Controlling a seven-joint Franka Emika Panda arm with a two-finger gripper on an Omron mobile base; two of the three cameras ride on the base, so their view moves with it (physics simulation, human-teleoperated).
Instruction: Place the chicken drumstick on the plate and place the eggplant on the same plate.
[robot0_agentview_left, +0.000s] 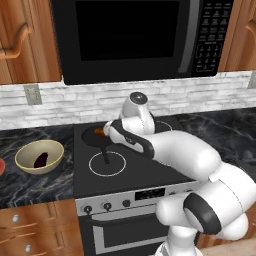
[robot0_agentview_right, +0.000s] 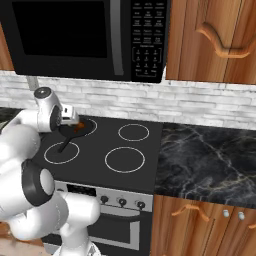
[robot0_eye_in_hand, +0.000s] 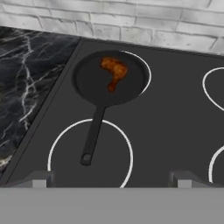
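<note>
1. Zero items are on the plate so far, judging by their positions; the plate itself cannot be located from these views.
2. Chicken drumstick: lies in the black frying pan on the rear left burner of the stove, untouched.
3. Eggplant: rests in the tan bowl on the counter left of the stove.
4. Gripper: hovers above the pan handle, jaws spread wide and holding nothing (tips well apart).
5. Remaining: both pick-and-place steps; descending onto the drumstick is likely first.
</note>
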